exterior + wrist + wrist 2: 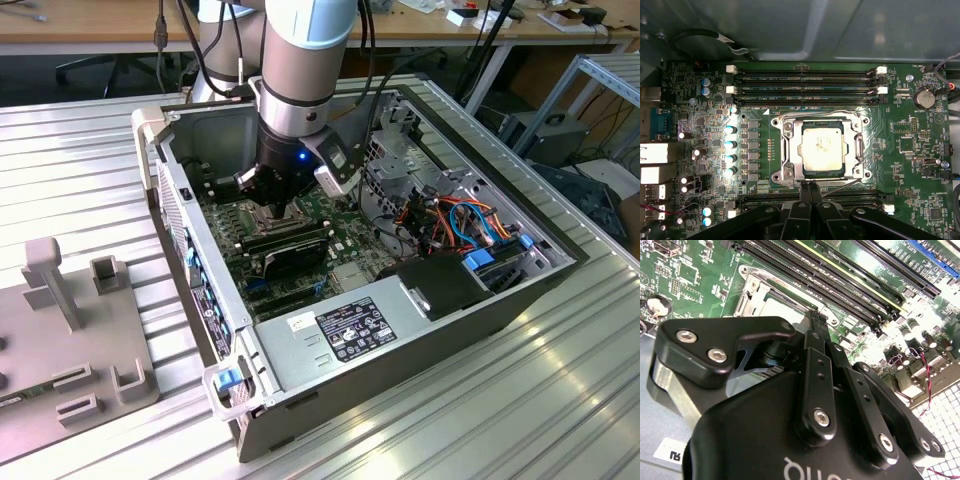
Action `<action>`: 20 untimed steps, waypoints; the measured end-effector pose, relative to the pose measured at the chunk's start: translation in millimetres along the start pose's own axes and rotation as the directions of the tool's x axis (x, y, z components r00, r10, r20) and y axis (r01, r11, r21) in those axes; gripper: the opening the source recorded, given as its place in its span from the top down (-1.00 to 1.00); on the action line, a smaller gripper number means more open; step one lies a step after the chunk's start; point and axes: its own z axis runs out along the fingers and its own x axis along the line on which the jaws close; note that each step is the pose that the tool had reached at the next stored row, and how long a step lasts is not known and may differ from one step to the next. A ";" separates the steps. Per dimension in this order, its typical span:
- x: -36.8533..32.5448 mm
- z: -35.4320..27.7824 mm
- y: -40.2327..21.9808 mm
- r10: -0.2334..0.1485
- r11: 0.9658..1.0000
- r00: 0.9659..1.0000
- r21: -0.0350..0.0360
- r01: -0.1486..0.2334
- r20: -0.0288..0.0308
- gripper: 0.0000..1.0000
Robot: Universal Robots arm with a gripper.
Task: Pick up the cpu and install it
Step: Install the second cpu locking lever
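The cpu (822, 147), a flat silver-grey square, lies inside the metal-framed socket (786, 150) on the green motherboard (900, 165). My gripper (808, 189) hovers just off one edge of the socket, its two black fingers pressed together with nothing between them. In the second wrist view the fingers (815, 335) meet in a point above the socket frame (751, 290), and a strip of the cpu (782, 305) shows past them. In the exterior view the gripper (272, 207) reaches down into the open computer case (300, 330) over the board.
Memory slots (805, 82) run along one side of the socket, and more slots (850, 197) lie under the gripper. A row of capacitors (731, 145) flanks the socket. Cable bundles (450, 225) and a black drive unit (440, 285) fill the case's right in the exterior view. A grey fixture (70, 330) stands outside.
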 end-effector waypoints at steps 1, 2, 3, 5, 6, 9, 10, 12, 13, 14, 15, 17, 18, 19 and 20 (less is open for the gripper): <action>0.0 0.0 0.0 0.000 1.000 1.000 0.000 0.000 0.000 0.79; 0.0 0.0 0.0 0.000 1.000 1.000 0.000 0.000 0.000 0.79; 0.0 0.0 0.0 0.000 1.000 1.000 0.000 0.000 0.000 0.79; 0.4 0.0 0.1 0.000 1.000 1.000 0.000 0.000 0.000 0.79; 0.7 0.0 0.1 0.000 1.000 1.000 0.000 0.000 0.000 0.79; 1.7 0.0 0.0 0.000 1.000 1.000 0.000 0.000 0.000 0.79; 2.0 0.0 0.0 0.000 1.000 1.000 0.000 0.000 0.000 0.79; 3.9 0.0 -0.1 0.000 1.000 1.000 0.000 0.000 0.000 0.79; 4.8 0.0 -0.1 0.000 1.000 1.000 0.000 0.000 0.000 0.79; 5.5 0.1 -0.1 0.000 1.000 1.000 0.000 0.000 0.000 0.79; 6.7 0.4 -0.2 0.000 1.000 1.000 0.000 0.000 0.000 0.79; 8.2 0.8 -0.3 0.000 1.000 1.000 0.000 0.000 0.000 0.79; 9.1 1.1 -0.3 0.000 1.000 1.000 0.000 0.000 0.000 0.79; 9.7 1.3 -0.4 0.000 1.000 1.000 0.000 0.000 0.000 0.79; 10.4 1.6 -0.4 0.000 1.000 1.000 0.000 0.000 0.000 0.79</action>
